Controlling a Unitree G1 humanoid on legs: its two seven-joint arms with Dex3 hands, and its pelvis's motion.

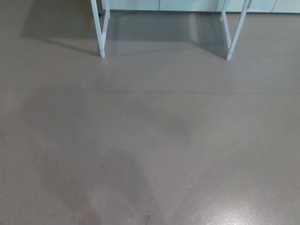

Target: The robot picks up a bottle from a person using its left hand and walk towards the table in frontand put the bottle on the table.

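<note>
Floor, grey and glossy, is filling nearly the whole head view. White table legs are standing at top left and top right, well apart. Left hand, right hand and bottle are sitting outside the frame; grip cannot be told.

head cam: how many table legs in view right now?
2. The left leg stands at upper left and the right leg at upper right, both white, on the grey floor. The top edge cuts off the rest, so more may be hidden.
</note>
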